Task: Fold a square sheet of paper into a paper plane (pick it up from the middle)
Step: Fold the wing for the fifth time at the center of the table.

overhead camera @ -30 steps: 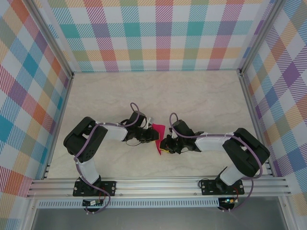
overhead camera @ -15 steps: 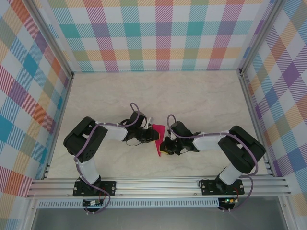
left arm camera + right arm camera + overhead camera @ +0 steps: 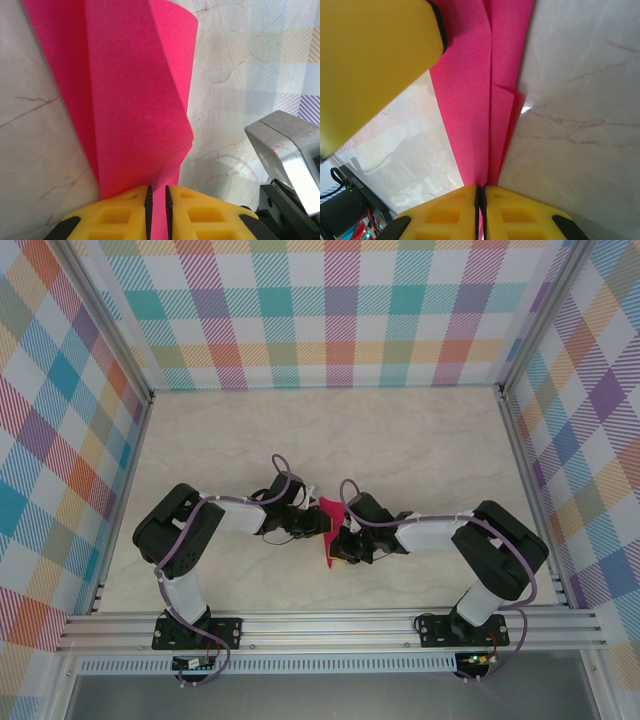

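Observation:
The magenta-pink sheet of paper (image 3: 330, 510) is folded into a narrow, layered dart-like shape and stands on edge just above the marble table between the two arms. My left gripper (image 3: 321, 528) comes in from the left and is shut on it. In the left wrist view the paper (image 3: 135, 100) runs up out of the narrow slot between the yellow fingers of the left gripper (image 3: 157, 192). My right gripper (image 3: 341, 540) comes in from the right. In its wrist view the right gripper (image 3: 481, 189) is shut tight on the creased folds of the paper (image 3: 470, 100).
The two wrists sit almost touching at the table's middle. A yellow finger of the left gripper (image 3: 375, 60) looms at the top left of the right wrist view. The right arm's silver link (image 3: 285, 145) shows beside the paper. Checked walls (image 3: 330, 310) enclose the table.
The right gripper has slid left to the paper and shut on it. The left gripper has kept its hold and place.

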Robot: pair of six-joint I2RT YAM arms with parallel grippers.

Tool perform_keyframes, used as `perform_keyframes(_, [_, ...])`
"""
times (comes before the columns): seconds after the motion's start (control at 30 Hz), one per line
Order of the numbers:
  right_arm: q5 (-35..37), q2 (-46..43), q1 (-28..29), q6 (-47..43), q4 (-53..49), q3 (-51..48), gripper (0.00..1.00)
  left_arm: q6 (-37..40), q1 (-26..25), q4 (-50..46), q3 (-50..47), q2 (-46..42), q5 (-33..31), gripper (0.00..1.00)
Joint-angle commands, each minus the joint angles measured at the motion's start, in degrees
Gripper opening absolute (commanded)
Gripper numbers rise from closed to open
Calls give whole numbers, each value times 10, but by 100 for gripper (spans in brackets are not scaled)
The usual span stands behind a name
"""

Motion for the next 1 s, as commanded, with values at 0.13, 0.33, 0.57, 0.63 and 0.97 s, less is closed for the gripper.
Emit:
perform_keyframes(0.13, [30,-101,6,3,-27,-24,22,9,-13,-22,-15,51,-17,17])
perform_keyframes(0.33, [14,-77,6,62,114,-55,12,9,-13,-20,-16,52,-16,17])
perform_keyframes(0.57, [-11,-4,5,108,250,-73,9,10,-13,-22,-15,52,-14,17])
perform_keyframes(0.63, [-15,7,6,116,269,-82,9,10,-13,-23,-15,52,-13,17])
perform_keyframes(0.97, [-26,36,18,117,251,-88,9,9,-13,-22,-14,54,-16,16])
